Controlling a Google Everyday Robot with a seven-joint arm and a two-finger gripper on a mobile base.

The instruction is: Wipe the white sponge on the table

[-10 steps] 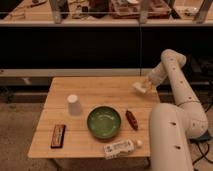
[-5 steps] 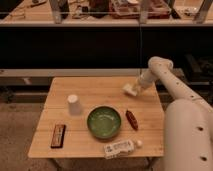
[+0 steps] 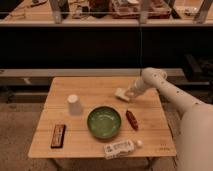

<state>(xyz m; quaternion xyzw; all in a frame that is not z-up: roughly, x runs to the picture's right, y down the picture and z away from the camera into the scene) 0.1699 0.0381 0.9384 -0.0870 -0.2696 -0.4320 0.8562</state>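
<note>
The white sponge (image 3: 121, 94) is a small flat off-white block at my gripper, above the light wooden table (image 3: 90, 86), right of the middle toward the far side. My gripper (image 3: 128, 95) is at the end of the white arm that reaches in from the right. It is shut at the sponge's right side, low above the tabletop.
A white upturned cup (image 3: 74, 104) stands at the left. A green bowl (image 3: 104, 121) sits in the middle front. A red-brown object (image 3: 132, 120) lies right of the bowl. A white labelled bottle (image 3: 120, 148) lies at the front edge. A dark bar (image 3: 58, 135) lies at the front left.
The arm has swung left across the table. The sponge has moved with it from near the right edge toward the middle, staying above the tabletop.
</note>
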